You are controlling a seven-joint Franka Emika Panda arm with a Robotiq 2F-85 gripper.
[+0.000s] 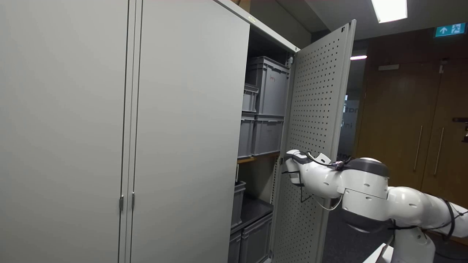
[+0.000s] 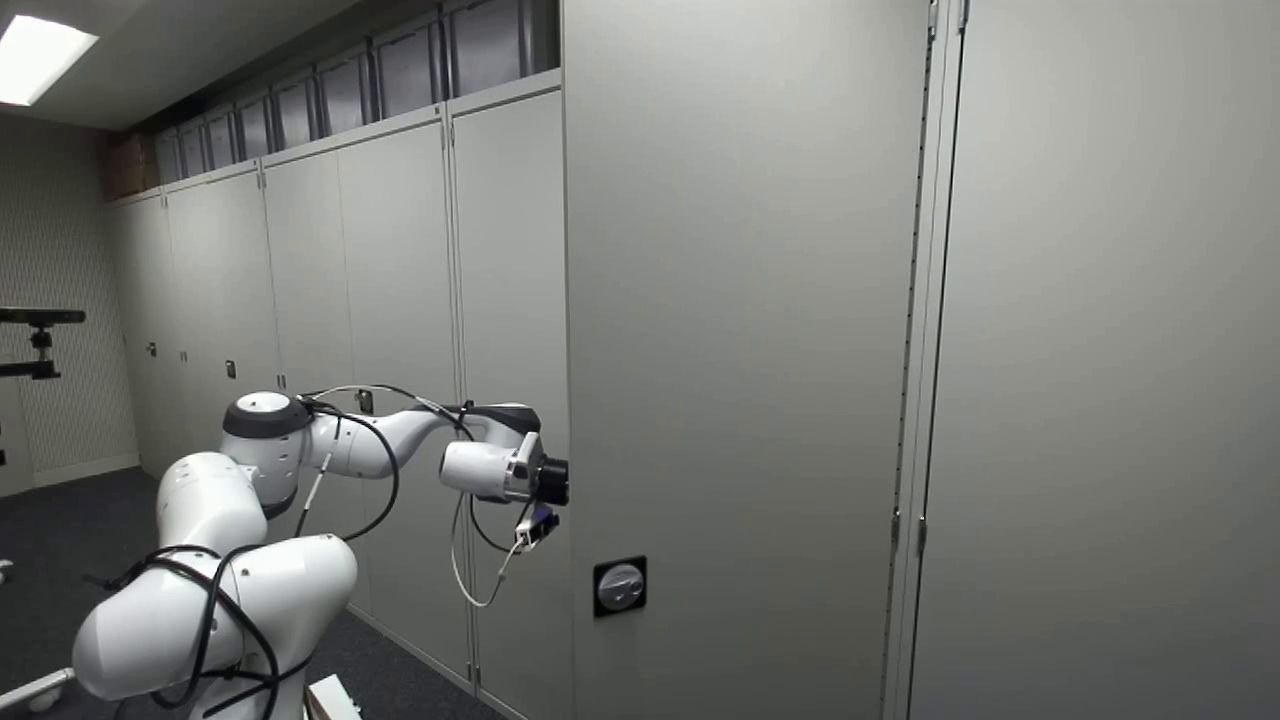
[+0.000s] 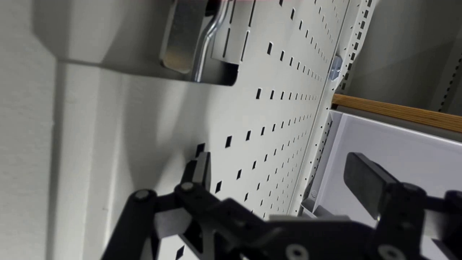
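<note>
Across the room, a dark floor point(image 2: 60, 520) is spreading beneath a row of grey cabinets point(image 2: 400, 260), and wooden doors point(image 1: 395, 120) are closing off another side. One cabinet door point(image 1: 314, 95) is standing swung out, presumably with its hinges carrying it, and its inner face is showing rows of punched holes, probably for hanging things. I am holding the arm point(image 1: 365, 197) level, seemingly to be clearing the door's free edge. Inside, a wood-edged shelf point(image 3: 400, 111) is bearing grey bins point(image 1: 268, 137), stacked likely because their shapes are matching. The tool point(image 3: 283, 169) is hovering beside the door's inner face, jaws standing wide with nothing between them; whether one finger point(image 3: 202, 168) is touching metal, I am unable to tell. Near that edge, a round knob point(image 2: 620, 587) is sitting outside and a metal latch point(image 3: 184, 39) is resting in a cutout inside, probably forming its back.
</note>
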